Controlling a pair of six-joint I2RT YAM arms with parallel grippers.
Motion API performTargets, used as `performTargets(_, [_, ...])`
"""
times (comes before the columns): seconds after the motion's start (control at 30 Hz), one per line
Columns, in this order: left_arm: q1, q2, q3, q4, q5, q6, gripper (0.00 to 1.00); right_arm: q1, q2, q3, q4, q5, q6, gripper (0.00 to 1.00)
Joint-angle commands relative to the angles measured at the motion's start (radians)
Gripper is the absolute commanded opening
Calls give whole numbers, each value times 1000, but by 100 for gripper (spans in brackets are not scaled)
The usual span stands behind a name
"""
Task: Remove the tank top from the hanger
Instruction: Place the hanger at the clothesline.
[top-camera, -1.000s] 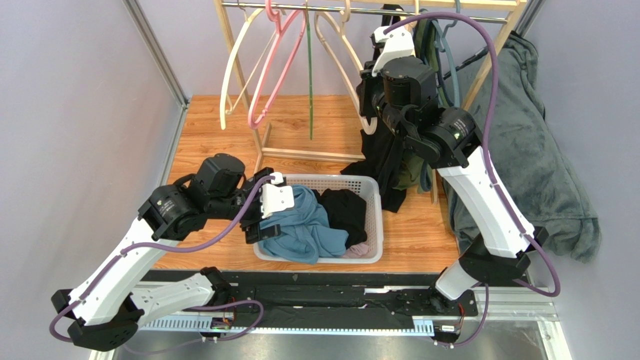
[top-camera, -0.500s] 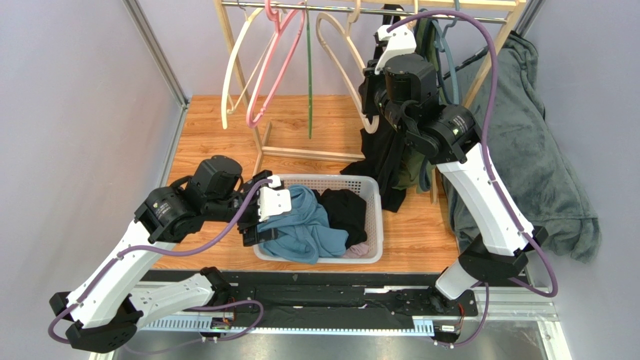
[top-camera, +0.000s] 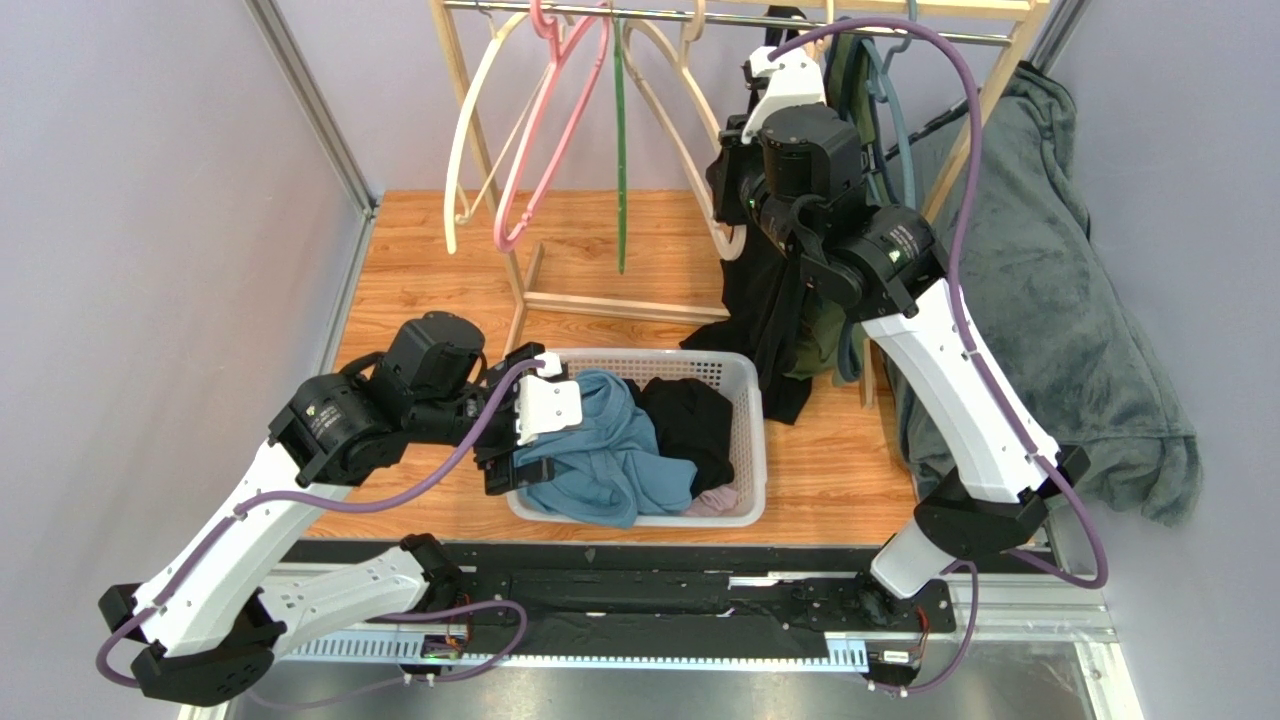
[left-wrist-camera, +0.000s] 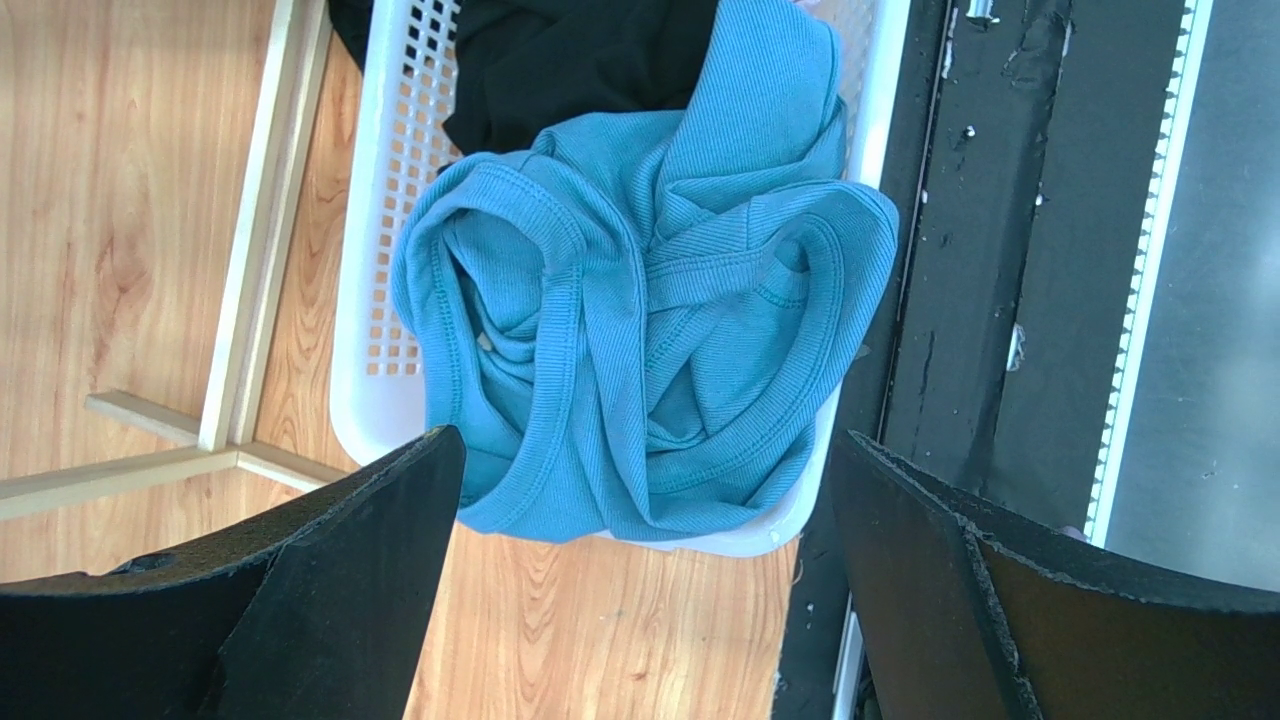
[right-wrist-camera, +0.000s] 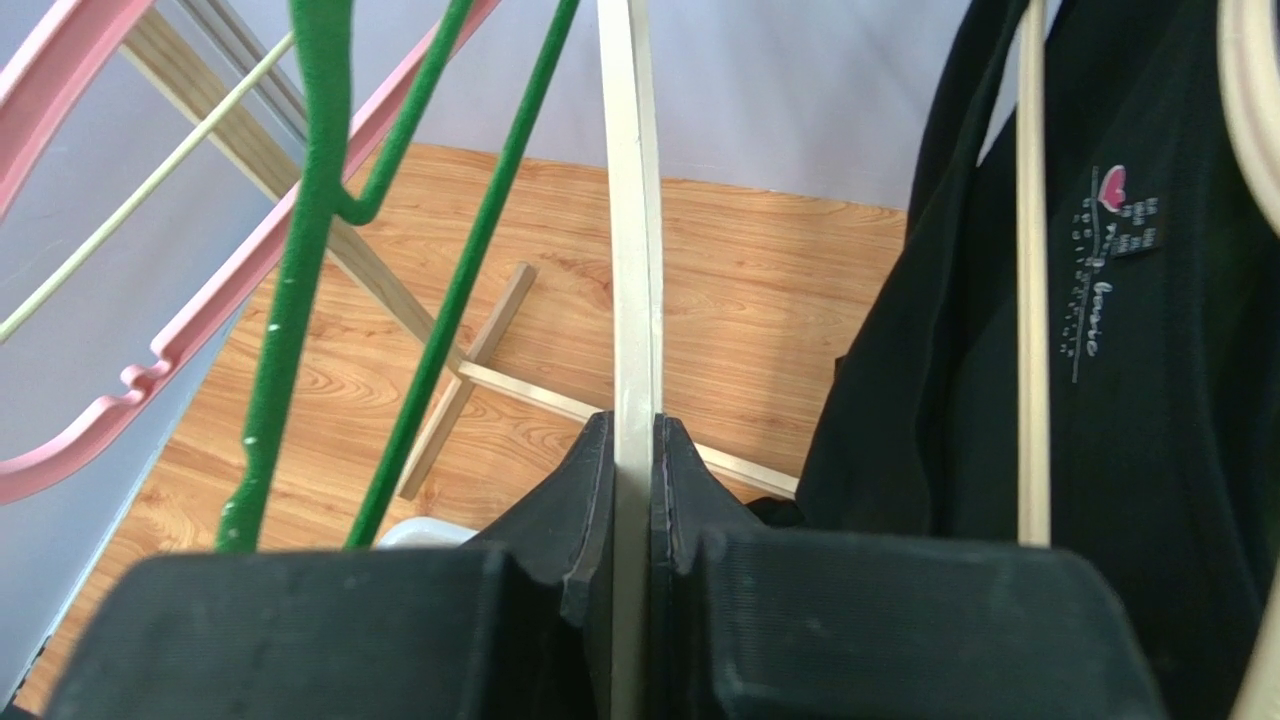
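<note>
A blue tank top (top-camera: 609, 450) lies crumpled in the left half of the white basket (top-camera: 756, 450); in the left wrist view the tank top (left-wrist-camera: 646, 300) spills over the basket's rim (left-wrist-camera: 368, 405). My left gripper (top-camera: 508, 458) (left-wrist-camera: 646, 438) hovers over that near-left rim, open, nothing between its fingers. My right gripper (top-camera: 729, 195) (right-wrist-camera: 633, 428) is up at the rack, shut on the thin arm of a bare cream hanger (top-camera: 676, 90) (right-wrist-camera: 631, 225) that hangs from the rail.
A wooden rack rail (top-camera: 661, 18) carries cream, pink (top-camera: 541, 150) and green (top-camera: 618, 150) bare hangers. A black garment (top-camera: 774, 315) (right-wrist-camera: 1142, 300) hangs just right of my right gripper. Black clothes lie in the basket. A grey garment (top-camera: 1082, 300) drapes at the right.
My right gripper has held the cream hanger in about the same place. My left arm drew back a little to the left, then stayed still.
</note>
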Motion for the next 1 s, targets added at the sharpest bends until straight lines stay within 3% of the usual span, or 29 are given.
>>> performTargets(0.0, [-3, 4, 42, 7, 22, 12, 99, 52, 42, 7, -20, 16, -12, 0])
performTargets(0.2, [-1, 9, 56, 6, 13, 10, 99, 126, 91, 86, -63, 60, -37, 2])
performTargets(0.27, [0, 12, 59, 6, 12, 10, 99, 133, 97, 116, -81, 62, -34, 14])
performTargets(0.33, [3, 14, 60, 6, 10, 10, 99, 133, 82, 128, -86, 62, -40, 41])
performTargets(0.4, [5, 14, 63, 6, 10, 9, 99, 133, 65, 142, -88, 75, -49, 52])
performTargets(0.5, [5, 20, 68, 7, -1, 7, 99, 126, 17, 166, -95, 94, -69, 57])
performTargets(0.7, [11, 21, 74, 7, -1, 7, 99, 83, -90, 180, -112, 114, -106, 58])
performTargets(0.97, [16, 26, 82, 6, 15, 2, 99, -32, -194, 47, -112, 63, -97, 60])
